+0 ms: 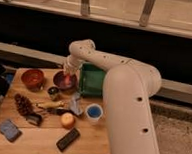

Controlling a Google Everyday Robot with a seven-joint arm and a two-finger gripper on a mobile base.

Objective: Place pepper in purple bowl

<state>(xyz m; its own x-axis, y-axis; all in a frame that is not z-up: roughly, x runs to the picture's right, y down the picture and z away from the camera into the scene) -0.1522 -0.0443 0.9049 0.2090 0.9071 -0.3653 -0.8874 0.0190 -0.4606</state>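
Note:
The purple bowl [65,82] stands at the back middle of the wooden table [39,142], between the orange-red bowl and the green box. A slim red-orange pepper [64,78] shows inside it, under the gripper's tip. My gripper [68,69] hangs at the end of the white arm [123,88], above the bowl. Whether the pepper rests in the bowl or still hangs from the gripper cannot be told.
An orange-red bowl [32,78] sits left of the purple one and a green box [93,80] right of it. In front are a small can [53,92], pinecone [23,105], yellow-orange ball [67,120], blue cup [93,112], black block [67,139] and a grey-blue pad [9,130].

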